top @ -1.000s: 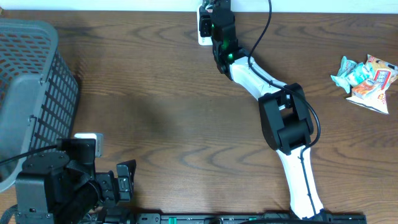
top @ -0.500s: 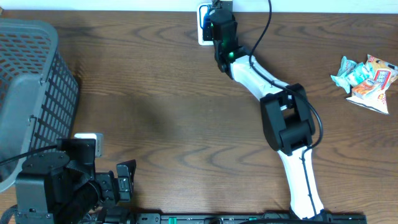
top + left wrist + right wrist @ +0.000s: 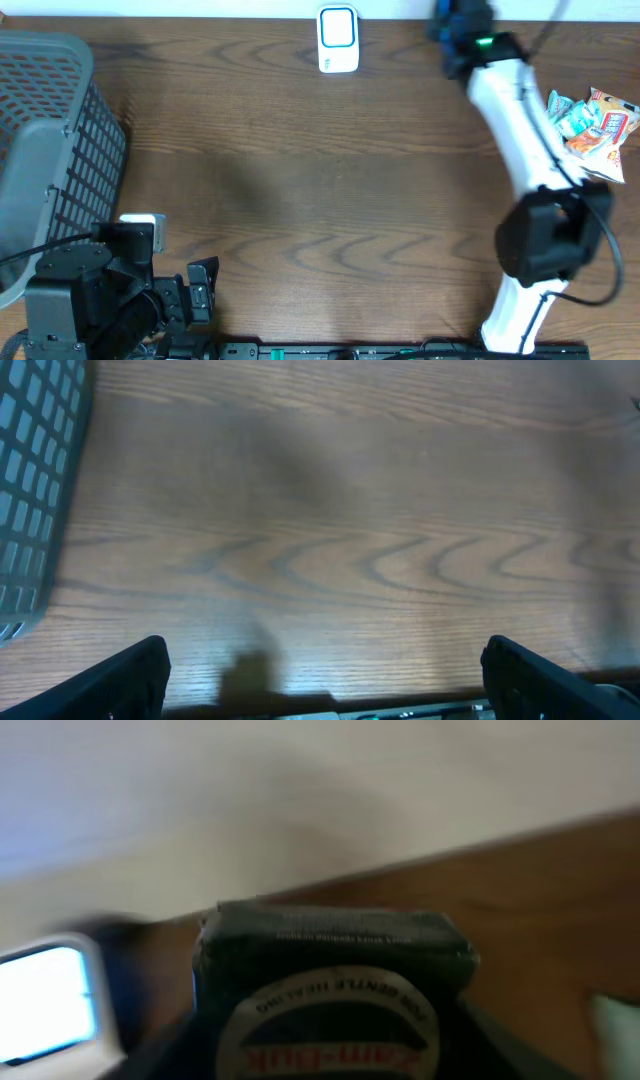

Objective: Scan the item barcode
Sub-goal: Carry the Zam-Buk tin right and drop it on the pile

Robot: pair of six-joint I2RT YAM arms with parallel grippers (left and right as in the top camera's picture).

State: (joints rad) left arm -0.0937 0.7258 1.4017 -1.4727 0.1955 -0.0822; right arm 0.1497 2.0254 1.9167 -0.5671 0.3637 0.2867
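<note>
Filling the lower half of the right wrist view, the item (image 3: 335, 990) is a dark, blurred pack with a round label. Its lettering reads upside down and its wide side runs left to right. The right pincer (image 3: 455, 24) is grasping it at the far edge of the surface (image 3: 280, 180), between the white scanner (image 3: 338, 38) and the snack packets (image 3: 590, 122). Overhead, the arm hides the pack itself, and only the wrist camera shows its label. The left pincer (image 3: 325, 675) hangs released near the grey basket (image 3: 50, 150).
</note>
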